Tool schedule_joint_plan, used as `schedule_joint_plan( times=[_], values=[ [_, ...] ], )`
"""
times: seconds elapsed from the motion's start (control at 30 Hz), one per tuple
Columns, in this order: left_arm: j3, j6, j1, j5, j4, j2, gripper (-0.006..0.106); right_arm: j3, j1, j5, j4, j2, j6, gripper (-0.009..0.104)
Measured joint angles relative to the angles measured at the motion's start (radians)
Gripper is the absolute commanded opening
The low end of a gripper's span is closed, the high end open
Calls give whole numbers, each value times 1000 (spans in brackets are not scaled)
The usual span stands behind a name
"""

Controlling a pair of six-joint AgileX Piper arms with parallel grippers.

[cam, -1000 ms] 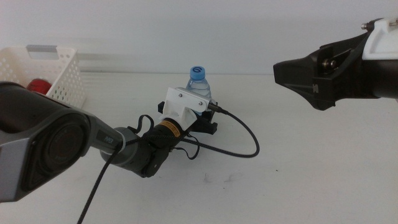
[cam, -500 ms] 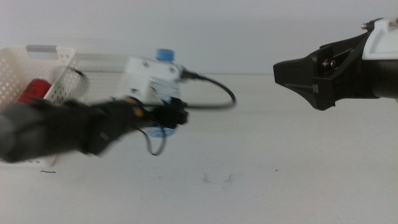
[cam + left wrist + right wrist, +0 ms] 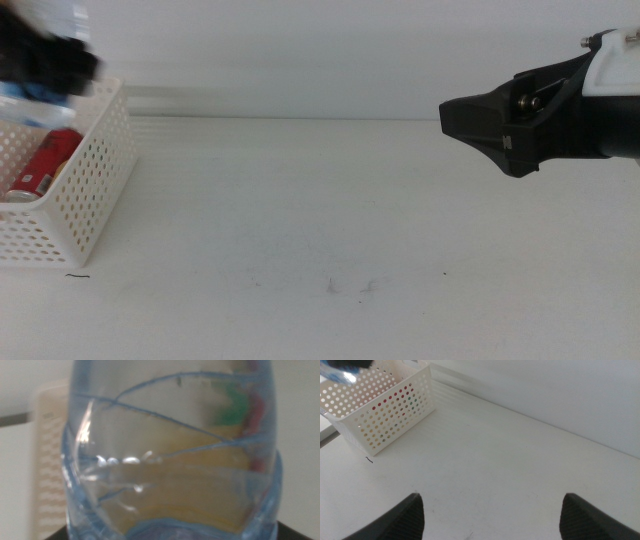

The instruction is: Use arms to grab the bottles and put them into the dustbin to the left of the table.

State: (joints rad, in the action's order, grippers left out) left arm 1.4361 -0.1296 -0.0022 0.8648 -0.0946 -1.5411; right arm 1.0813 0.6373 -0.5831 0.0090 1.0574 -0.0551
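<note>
One water bottle point(image 3: 170, 455) sits clamped in the left gripper point(image 3: 45, 55), poised above the dustbin point(image 3: 90, 190) for a clean drop beside the red can point(image 3: 40, 165); right gripper point(image 3: 490, 510) waits, jaws apart, over the surface point(image 3: 350, 220).

At the far left of the white tabletop point(image 3: 300, 200) stands the white perforated dustbin point(image 3: 85, 195), with a red soda can point(image 3: 40, 168) lying inside it. Above the bin, in the top left corner, the left pincer point(image 3: 45, 55) appears as a dark blur with a trace of blue beneath it, the water bottle point(image 3: 25, 108). The right pincer point(image 3: 480, 125) hangs above the tabletop at the right side, well apart from the bin.
</note>
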Motion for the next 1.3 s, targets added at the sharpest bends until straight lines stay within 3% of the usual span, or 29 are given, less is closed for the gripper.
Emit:
schedule_joint_plan(
  times=[0.2,0.37,0.47,0.57,0.8,1.07,1.3],
  values=[
    [128,-114,183,79,67,-152,-2,0,0,0,0,0,0,93],
    [137,-151,234,68,122,-266,0,0,0,0,0,0,0,93],
    [137,-155,239,60,133,-329,9,0,0,0,0,0,0,93],
    [137,-155,239,44,141,-375,25,0,0,0,0,0,0,93],
    [140,-197,239,25,151,-405,92,0,0,0,0,0,0,93],
    [148,-177,225,90,151,-289,94,0,0,0,0,0,0,93],
    [1,-77,141,40,151,37,94,0,0,0,0,0,0,93]
  ],
)
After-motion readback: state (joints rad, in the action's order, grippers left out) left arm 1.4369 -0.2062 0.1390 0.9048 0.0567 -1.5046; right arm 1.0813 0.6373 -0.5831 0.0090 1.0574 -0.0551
